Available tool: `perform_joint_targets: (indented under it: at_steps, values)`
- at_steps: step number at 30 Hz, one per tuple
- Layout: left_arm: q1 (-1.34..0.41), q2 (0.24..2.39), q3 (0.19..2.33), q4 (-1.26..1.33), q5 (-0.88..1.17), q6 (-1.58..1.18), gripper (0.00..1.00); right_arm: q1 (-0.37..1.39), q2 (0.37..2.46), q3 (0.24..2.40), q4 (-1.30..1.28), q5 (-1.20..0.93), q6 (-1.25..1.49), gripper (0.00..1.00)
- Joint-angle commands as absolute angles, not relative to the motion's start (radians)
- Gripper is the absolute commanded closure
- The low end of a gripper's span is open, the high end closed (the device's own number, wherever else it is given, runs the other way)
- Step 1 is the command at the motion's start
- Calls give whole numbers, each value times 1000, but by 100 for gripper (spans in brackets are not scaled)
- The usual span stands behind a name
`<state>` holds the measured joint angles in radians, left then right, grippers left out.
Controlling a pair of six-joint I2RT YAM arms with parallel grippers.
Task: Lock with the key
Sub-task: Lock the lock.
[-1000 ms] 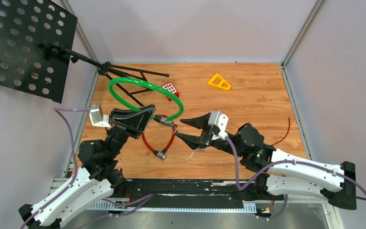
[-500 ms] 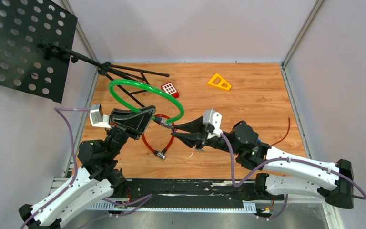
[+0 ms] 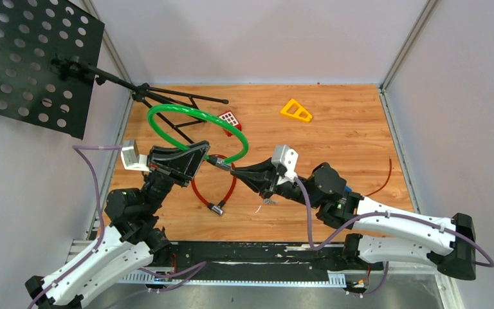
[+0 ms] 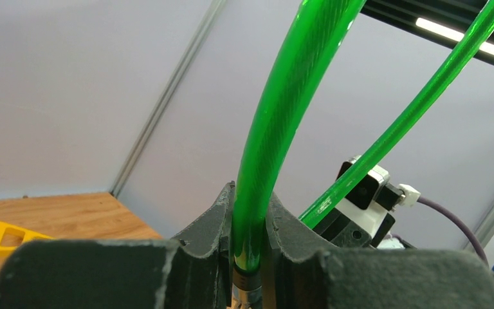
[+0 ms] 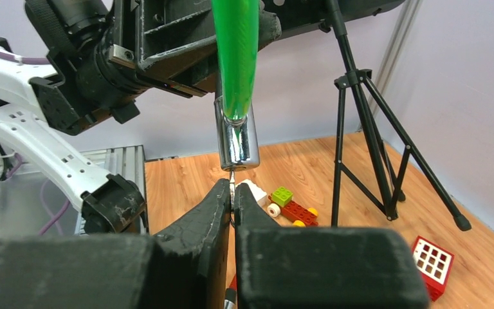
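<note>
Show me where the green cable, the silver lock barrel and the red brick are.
green cable (image 4: 284, 96), left wrist view, middle of the thick strand.
silver lock barrel (image 5: 237, 138), right wrist view, its shiny side.
red brick (image 5: 432, 261), right wrist view, its gridded top face.

Cable lock (image 3: 196, 116): green plastic-sheathed loop, held raised at the desk's 9 o'clock side, clamped in the left tool (image 4: 247, 219); its chrome cylinder (image 5: 237, 138) faces 3 o'clock. Key (image 5: 231, 175): thin metal, pinched in the right tool (image 5: 233, 193), tip at the cylinder's mouth.
</note>
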<state>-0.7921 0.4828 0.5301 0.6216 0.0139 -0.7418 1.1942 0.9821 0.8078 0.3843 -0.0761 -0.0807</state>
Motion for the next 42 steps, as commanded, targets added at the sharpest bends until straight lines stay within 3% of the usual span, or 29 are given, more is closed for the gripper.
perform_joint_targets:
  at_steps: [1,4,9,13,17,24,35,42]
  values:
    - [-796,466,561,674,2,-765,100,1195,1001,865,351,17,-120,98]
    - [-796,474,567,674,-20,-765,100,1194,1009,871,332,60,-138,98]
    - [-797,479,560,689,-15,-776,100,1193,1025,869,330,67,-150,72]
    - [-796,480,563,685,-16,-773,100,1194,1039,877,324,71,-158,73]
    - [-797,478,563,681,-14,-770,100,1195,1036,868,341,64,-157,83]
    - [-796,474,553,682,-18,-772,100,1194,1024,867,350,36,-158,70]
    - [-796,472,544,681,-21,-772,100,1195,967,847,370,-31,-159,69]
    - [-796,479,542,692,-11,-781,100,1194,976,845,364,-31,-163,75]
